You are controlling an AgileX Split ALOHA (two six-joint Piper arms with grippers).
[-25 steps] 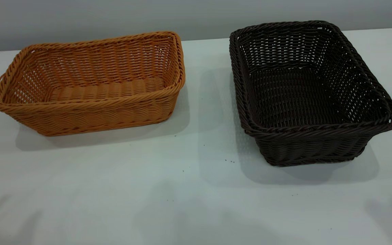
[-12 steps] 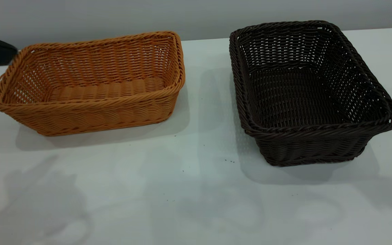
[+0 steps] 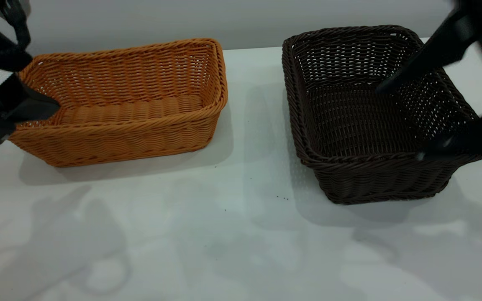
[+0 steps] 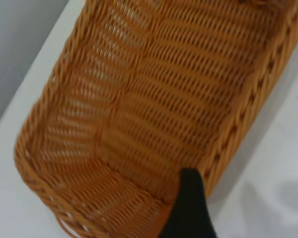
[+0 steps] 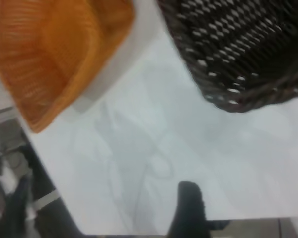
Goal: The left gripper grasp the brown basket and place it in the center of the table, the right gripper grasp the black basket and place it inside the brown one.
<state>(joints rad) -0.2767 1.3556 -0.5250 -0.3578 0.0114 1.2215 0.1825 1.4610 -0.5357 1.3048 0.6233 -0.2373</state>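
Left gripper: black two-fingered left gripper (image 3: 36,109) at the left end of the rectangular orange-tan woven wicker brown basket (image 3: 119,104); one finger (image 3: 32,106) reaches in over the short left rim, and the wrist view shows a fingertip (image 4: 191,198) at the braided rim. How wide it stands I cannot tell, and it has hold of nothing that shows.

Right gripper: black right gripper (image 3: 408,121) with long slim fingers, spread wide over the right side of the rectangular near-black woven wicker black basket (image 3: 370,121). One finger (image 3: 416,62) slants into the basket, the other (image 3: 458,142) lies over the near right corner – nothing gripped.

Brown basket: left and towards the far edge of the flat white-grey table (image 3: 232,234), upright, well apart from the black basket.

Black basket: right side of the table, upright, a bare strip of tabletop between it and the brown one.

Handling: both look light, fairly stiff, with some give in the weave – a judgement. The braided rim and upper wall seem the best hold, one finger inside and one outside; a grip at one end may tip the basket.

Contents: both baskets are empty. They look about the same size, so the nesting fit may be tight, though the flared sides should help.
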